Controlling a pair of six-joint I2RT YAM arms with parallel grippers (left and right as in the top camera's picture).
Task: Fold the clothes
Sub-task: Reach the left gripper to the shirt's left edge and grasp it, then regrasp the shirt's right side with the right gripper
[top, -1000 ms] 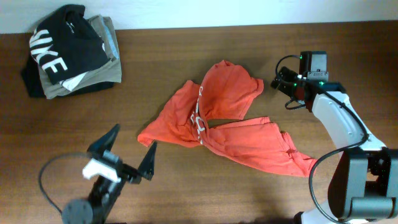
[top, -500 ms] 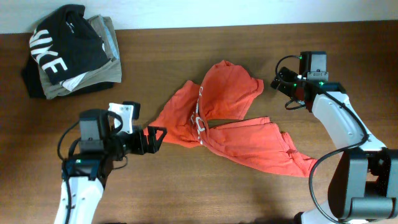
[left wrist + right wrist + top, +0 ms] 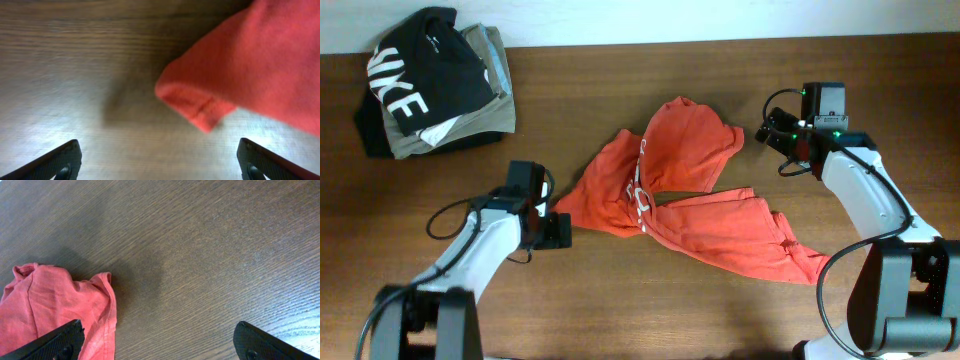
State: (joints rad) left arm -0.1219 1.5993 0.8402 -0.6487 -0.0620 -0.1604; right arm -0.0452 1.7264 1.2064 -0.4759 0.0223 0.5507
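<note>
1. Table (image 3: 620, 90): one, dark brown wood grain. It carries every item below.

2. T-shirt (image 3: 705, 215): one, red-orange. It lies crumpled and unfolded at the centre of the table. It runs diagonally from a point at centre-left to a tail at lower right, with a raised lobe at the top. White lettering shows along a crease near its middle. The left wrist view shows one hemmed corner of it (image 3: 260, 60). The right wrist view shows one rumpled edge of it (image 3: 50, 310).

3. Garment stack (image 3: 435, 85): one, at the far left corner of the table, well apart from the T-shirt. One black garment (image 3: 420, 75) with large white letters lies on top. Olive-grey folded garments (image 3: 485, 120) lie beneath it; their number cannot be told.

4. Arms: two. The left arm (image 3: 485, 240) reaches in from the lower left. The right arm (image 3: 865, 190) reaches in from the lower right.

5. Grippers: two, with two fingers each.
- Left gripper (image 3: 557, 228) (image 3: 160, 167): jaws spread fully apart and holding nothing. It sits just beside the T-shirt's left point. In the left wrist view, the hemmed corner lies ahead of the fingertips and touches neither one.
- Right gripper (image 3: 775, 140) (image 3: 157, 347): jaws spread fully apart and holding nothing. It sits near the T-shirt's upper right lobe, apart from it. Bare wood lies between its fingers.
</note>
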